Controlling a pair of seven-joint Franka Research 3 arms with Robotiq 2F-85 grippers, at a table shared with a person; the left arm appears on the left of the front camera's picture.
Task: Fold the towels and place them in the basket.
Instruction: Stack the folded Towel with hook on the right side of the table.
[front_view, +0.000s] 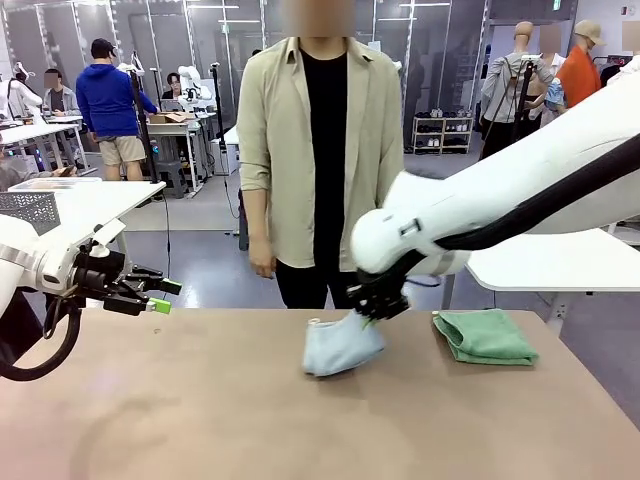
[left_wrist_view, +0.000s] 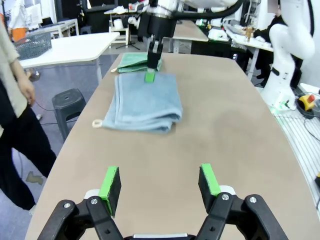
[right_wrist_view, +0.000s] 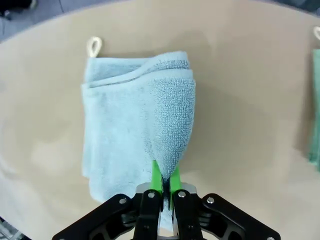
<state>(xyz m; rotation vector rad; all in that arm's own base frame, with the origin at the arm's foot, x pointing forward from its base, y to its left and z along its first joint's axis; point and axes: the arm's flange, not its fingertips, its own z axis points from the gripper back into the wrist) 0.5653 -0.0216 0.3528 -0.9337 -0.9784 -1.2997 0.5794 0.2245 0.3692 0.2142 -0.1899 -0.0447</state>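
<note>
A pale grey-blue towel lies folded at the middle of the brown table. My right gripper is shut on its right edge and lifts that edge a little. In the right wrist view the green pads pinch the towel where its fold rises to a point. A mint green towel lies folded to the right, apart from the blue one. My left gripper hovers open over the table's left edge, with nothing between its fingers. The basket is in view.
A person in a beige shirt stands at the far side, arms down. A light grey perforated basket sits on a white side table. A black stool stands beside the table.
</note>
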